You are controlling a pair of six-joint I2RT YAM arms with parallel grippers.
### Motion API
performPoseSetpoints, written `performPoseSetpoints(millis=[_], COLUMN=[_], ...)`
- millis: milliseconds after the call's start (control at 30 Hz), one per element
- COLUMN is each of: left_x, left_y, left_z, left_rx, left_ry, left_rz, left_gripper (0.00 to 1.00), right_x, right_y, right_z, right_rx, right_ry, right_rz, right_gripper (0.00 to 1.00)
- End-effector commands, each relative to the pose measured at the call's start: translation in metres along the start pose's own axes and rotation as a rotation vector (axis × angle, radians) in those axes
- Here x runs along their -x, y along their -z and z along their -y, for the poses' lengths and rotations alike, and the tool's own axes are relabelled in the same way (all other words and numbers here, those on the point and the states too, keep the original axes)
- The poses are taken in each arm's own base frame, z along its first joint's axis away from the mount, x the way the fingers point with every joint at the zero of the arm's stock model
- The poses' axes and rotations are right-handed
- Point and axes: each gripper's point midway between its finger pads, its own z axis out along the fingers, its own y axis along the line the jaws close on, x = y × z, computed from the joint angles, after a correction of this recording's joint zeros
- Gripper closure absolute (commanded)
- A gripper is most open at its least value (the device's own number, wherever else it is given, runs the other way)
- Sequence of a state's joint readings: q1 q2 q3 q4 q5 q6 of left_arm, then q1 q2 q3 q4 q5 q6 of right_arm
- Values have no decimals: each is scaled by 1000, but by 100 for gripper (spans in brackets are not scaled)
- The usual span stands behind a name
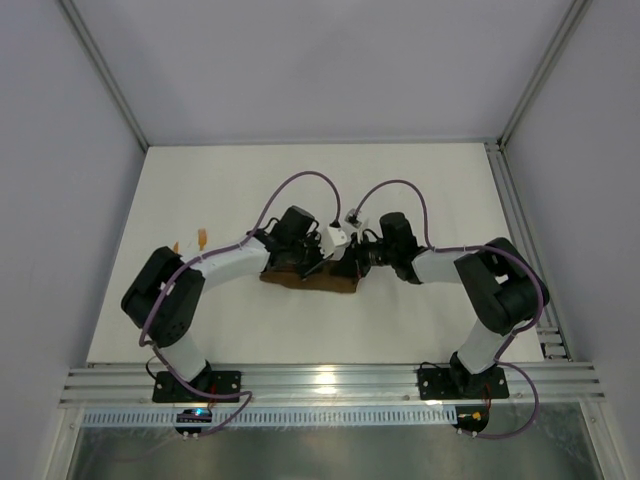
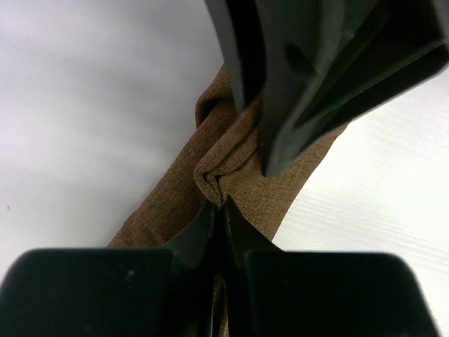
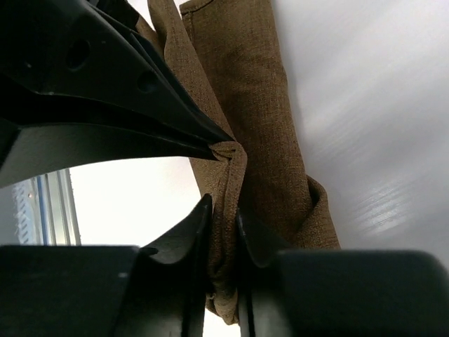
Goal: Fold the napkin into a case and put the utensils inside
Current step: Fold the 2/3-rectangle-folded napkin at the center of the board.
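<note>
On table [image 1: 450, 200], napkin [image 1: 290, 281] in left claw [image 2: 223, 203], right claw [image 3: 222, 207]

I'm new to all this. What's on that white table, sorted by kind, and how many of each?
brown napkin: 1
orange utensils: 2
robot arms: 2
Total: 5

Left gripper [image 2: 222, 208]: finger bases form a blurred dark block along the bottom edge.
Right gripper [image 3: 223, 209]: likewise; the cloth pinched between its fingers is in sight.
Napkin [image 1: 312, 283]: centre of top view, upper part under both grippers, layers uncountable.
Utensils [image 1: 200, 238]: centre left, orange specks; fork indistinguishable.
</note>
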State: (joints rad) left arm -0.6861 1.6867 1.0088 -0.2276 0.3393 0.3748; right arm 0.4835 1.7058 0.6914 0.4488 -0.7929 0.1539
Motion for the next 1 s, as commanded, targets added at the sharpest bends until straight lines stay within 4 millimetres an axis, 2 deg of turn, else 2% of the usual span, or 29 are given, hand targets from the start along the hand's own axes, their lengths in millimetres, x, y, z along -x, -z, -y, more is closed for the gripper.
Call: performPoseSetpoints(millis=[0,67,100,167,300,433,500,567,600,633,667,733,800,833,967], left_x=[13,4,2,-8,-8,-4,-9,-4,-11,-8,-11,-20,-19,-27,-26], left_y=[0,1,2,2,6,11,13,15,17,18,18,17,16,15,17], left_z=[-8,-14,-15,-12,-3,1,4,2,4,2,2,7,6,10,7], left_rx=[19,51,55,42,-3,-25,-38,-42,-52,-43,-43,-64,-78,-98,-132], left_ry=[-1,9,9,10,6,7,41,61,87,103,120,167,200,237,319], left_rz=[-2,-50,-54,-74,-72,-69,-109,-122,-157,-165,-183,-239,-258,-293,-301], left_gripper=[100,100,100,100,100,100,100,100,100,100,100,100,100,100,100], right_x=[17,18,20,26,37,45,43,42,40,31,29,20,16,11,3], right_y=[-1,4,7,18,38,51,53,49,46,41,34,24,17,16,14], right_z=[-6,-9,-6,-10,-7,8,23,27,31,37,34,34,33,35,40], right_rx=[13,0,-21,-45,-152,-288,-364,-379,-400,-408,-397,-379,-375,-377,-387], right_ry=[28,29,37,49,103,109,86,65,43,27,32,27,35,25,16], right_rz=[52,52,59,76,97,121,112,110,108,83,76,53,50,42,30], right_gripper=[75,67,59,51,46,46,48,57,59,60,63,63,64,65,68])
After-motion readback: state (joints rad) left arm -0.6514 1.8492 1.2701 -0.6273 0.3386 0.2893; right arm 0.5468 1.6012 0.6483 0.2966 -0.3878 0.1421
